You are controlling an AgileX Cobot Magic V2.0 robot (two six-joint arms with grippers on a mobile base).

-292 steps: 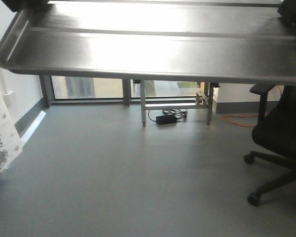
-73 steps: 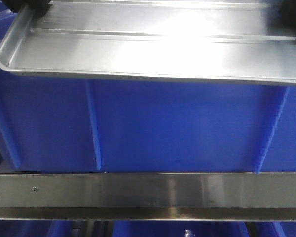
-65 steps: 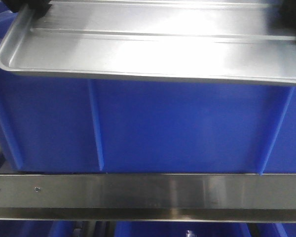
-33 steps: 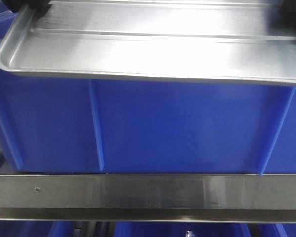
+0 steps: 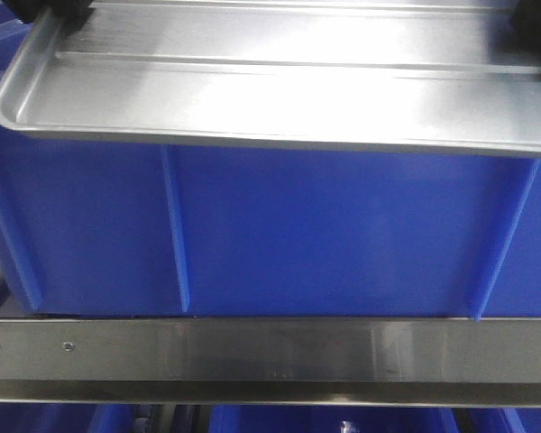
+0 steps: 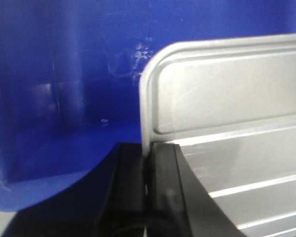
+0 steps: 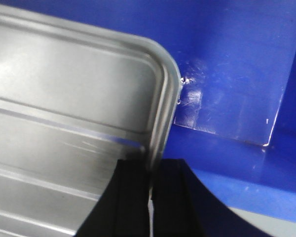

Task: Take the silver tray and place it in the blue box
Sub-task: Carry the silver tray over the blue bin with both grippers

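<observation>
The left gripper's fingers [image 6: 130, 177] were clamped on the short rim of the silver tray [image 6: 227, 98], one black pad on each side of the metal, just below its rounded corner. The right gripper's fingers [image 7: 130, 182] pinched the opposite short rim in the same way. So the left gripper [image 6: 148, 163] and the right gripper [image 7: 150, 170] each held one end, and the tray hung between them with its ridges running across from one to the other.

Beyond each held corner lay the inner walls of the blue box [image 6: 64, 74], and in the right wrist view its scuffed inside corner [image 7: 237, 59] sat just past the tray's edge. Whether the tray touched the box could not be told.

Some time before, the front view had shown grey floor, a chair and a window under the tray. Now the box's ribbed wall [image 5: 325, 234] filled that space, with a steel rail [image 5: 270, 352] across the bottom. Over the last second almost nothing had shifted.

In the front view both arms entered at the upper corners as dark shapes, and the tray [image 5: 279, 90] tipped slightly, its near edge lowest.
</observation>
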